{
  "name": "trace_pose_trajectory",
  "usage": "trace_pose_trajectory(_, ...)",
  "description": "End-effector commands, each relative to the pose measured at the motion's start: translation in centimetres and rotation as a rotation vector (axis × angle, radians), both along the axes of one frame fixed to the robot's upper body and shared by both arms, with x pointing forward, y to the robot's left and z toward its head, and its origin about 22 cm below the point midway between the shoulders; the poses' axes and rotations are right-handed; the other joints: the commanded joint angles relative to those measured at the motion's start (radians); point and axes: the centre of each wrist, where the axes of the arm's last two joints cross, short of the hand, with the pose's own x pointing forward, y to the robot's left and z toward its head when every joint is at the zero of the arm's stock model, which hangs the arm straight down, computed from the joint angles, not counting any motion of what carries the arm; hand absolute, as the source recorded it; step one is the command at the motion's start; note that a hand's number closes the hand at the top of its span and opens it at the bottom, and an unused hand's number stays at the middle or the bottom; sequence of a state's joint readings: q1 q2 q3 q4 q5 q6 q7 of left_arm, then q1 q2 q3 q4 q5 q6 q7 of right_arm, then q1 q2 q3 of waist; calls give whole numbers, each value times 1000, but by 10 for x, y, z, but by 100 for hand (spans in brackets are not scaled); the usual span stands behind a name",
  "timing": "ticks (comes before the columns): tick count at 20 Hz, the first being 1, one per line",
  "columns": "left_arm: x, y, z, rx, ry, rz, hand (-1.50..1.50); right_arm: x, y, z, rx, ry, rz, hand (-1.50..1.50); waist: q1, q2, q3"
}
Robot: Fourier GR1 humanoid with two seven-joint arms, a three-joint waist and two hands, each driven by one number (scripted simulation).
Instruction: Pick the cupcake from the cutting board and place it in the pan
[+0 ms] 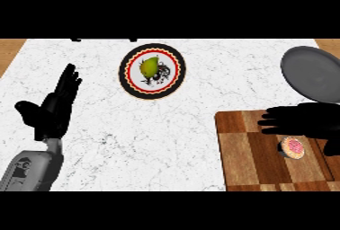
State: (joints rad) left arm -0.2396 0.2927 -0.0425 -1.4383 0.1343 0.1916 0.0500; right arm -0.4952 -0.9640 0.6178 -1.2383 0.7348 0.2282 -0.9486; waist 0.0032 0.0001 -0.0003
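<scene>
Cupcake (293, 148) first: you can see it sitting on the board (252, 152), pink-topped, toward the board's right side and not yet lifted. Your right hand (312, 120) is spread above it, on the far side, fingers straight and pointing left across the wood; nothing is curled round the cupcake, and the dark shape at the board's right edge looks like the thumb, wide of the cake. Whether the palm touches the cupcake you cannot tell from this view, but it reads as hovering just beside and over it. The pan (312, 74) lies beyond the board at the counter's far right, grey, with nothing showing in it, its near rim partly hidden by your hand. So judge the task as barely begun: the reach is made, while the grasp, the lift, the short carry away from you and the release into the pan are all left to do. Further out, a plate (152, 71) with a green fruit (150, 67) stands at the middle of the far counter, well apart from the work. Your left hand (53, 110) rests open at the left edge, fingers up, holding nothing.
</scene>
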Motion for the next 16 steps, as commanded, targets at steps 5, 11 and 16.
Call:
trace_pose_trajectory(5,-5,21,-11,11,-5,-3,0,-11,-10,-19,-71,30,38,-150,-3,1,0)
trace_pose_trajectory(11,1,9,14,6,4,-9,0,9,7,-35,-112,53,19,-150,4,1,0)
trace_pose_trajectory(16,-13,22,8,4,10,-6,0,-9,22,-50,-92,62,170,150,3,0,0)
